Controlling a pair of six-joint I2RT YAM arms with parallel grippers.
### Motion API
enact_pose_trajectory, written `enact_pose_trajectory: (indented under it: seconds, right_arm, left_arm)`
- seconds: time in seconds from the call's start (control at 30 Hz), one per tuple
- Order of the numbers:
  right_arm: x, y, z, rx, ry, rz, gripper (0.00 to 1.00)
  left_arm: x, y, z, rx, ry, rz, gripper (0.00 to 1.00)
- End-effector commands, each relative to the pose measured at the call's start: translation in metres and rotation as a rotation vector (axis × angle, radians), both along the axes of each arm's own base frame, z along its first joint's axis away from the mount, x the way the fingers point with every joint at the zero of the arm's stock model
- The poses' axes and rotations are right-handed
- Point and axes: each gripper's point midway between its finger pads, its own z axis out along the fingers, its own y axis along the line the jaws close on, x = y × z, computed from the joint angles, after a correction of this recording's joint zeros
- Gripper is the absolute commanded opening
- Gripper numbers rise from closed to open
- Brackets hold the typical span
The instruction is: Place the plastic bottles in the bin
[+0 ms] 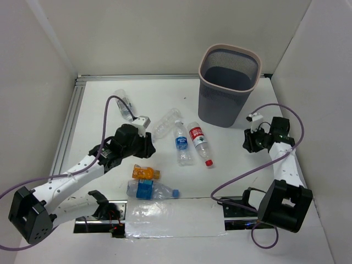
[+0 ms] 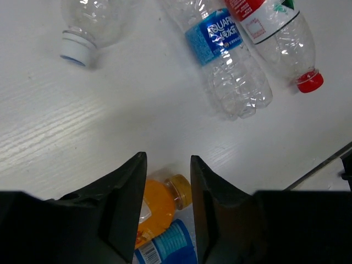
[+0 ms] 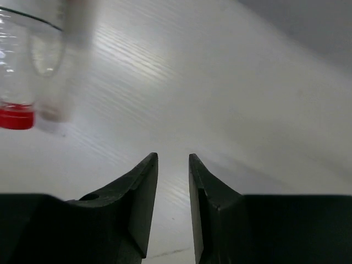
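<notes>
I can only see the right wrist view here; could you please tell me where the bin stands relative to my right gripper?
Observer: The bin stands upright at the far right of the table, just beyond the right gripper and slightly to its left.
Operator: Thank you. What lies next to the red-capped bottle?
Observer: A blue-labelled bottle lies just to its left, roughly parallel.
Operator: And the left gripper?
Observer: It is open and empty, close to the orange bottle.
</notes>
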Motion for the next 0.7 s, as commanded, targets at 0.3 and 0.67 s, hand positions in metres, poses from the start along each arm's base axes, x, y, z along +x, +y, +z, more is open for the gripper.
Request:
enact_pose_trajectory:
  seconds: [0.3, 0.67]
  right_arm:
    - [0.027, 0.148, 0.038, 0.192, -0.038, 0.340, 1.00]
    - [0.085, 0.187, 0.019, 0.180, -0.112, 0.072, 1.00]
  left_arm:
    - [-0.016, -0.012, -0.006, 0.088, 0.047, 0.030, 0.92]
    - [-0.039, -0.006, -0.015, -0.003, 0.124, 0.180, 0.92]
